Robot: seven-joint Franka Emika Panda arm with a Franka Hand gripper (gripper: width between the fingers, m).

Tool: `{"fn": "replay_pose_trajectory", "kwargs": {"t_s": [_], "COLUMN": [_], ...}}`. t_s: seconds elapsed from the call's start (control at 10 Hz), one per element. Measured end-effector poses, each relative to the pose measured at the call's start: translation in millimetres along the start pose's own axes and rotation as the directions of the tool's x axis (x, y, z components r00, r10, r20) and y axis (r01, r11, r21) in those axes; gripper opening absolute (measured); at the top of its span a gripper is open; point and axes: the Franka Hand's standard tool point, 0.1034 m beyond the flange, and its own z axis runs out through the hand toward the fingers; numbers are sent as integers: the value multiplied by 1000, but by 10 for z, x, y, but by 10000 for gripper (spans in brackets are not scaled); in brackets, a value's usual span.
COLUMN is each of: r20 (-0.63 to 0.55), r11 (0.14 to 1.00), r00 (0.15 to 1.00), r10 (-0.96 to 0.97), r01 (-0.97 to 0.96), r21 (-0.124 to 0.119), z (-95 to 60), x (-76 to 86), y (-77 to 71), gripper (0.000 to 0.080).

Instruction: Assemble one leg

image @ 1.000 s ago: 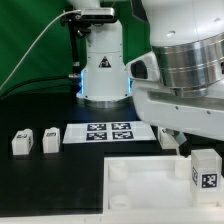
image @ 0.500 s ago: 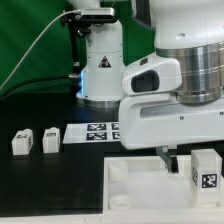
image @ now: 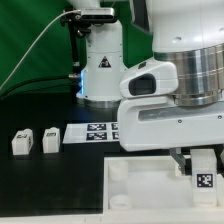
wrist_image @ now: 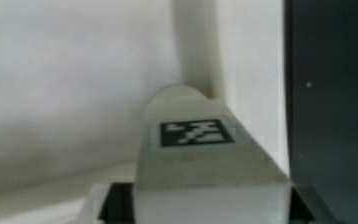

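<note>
A white leg (image: 204, 172) with a black-and-white tag stands upright at the right corner of the large white panel (image: 145, 185). My gripper (image: 196, 160) has come down over it. In the wrist view the leg (wrist_image: 194, 150) fills the space between my two dark fingers (wrist_image: 115, 204), which are still closing on it. Two more legs (image: 22, 143) (image: 51, 140) lie on the black table at the exterior view's left.
The marker board (image: 98, 132) lies behind the panel. The arm's white base with blue lights rises at the back. The arm's body hides the exterior view's right half. The black table (wrist_image: 332, 90) runs beside the panel's edge.
The arm has swung toward the exterior view's left and come down over the leg at the panel's right corner. The leg has hardly moved. The two legs at the left are unchanged.
</note>
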Motion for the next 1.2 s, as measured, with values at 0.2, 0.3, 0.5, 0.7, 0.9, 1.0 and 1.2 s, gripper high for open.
{"fn": "replay_pose_trajectory", "kwargs": {"t_s": [0.2, 0.3, 0.5, 0.7, 0.9, 1.0, 1.2], "r20": [4, 21, 66, 109, 124, 124, 121], "r11": [978, 919, 707, 451, 243, 246, 289], "r00": [978, 919, 707, 455, 246, 249, 292], "r10": [210, 393, 704, 884, 961, 961, 949], "r01": [-210, -393, -707, -891, -969, -968, -956], "r21": [5, 13, 32, 57, 41, 41, 42], "z": [-5, -14, -10, 12, 35, 38, 45], "x": [8, 21, 22, -5, -43, -50, -58], "y": [7, 23, 55, 64, 1, -14, -14], "gripper": [291, 291, 291, 292, 292, 292, 386]}}
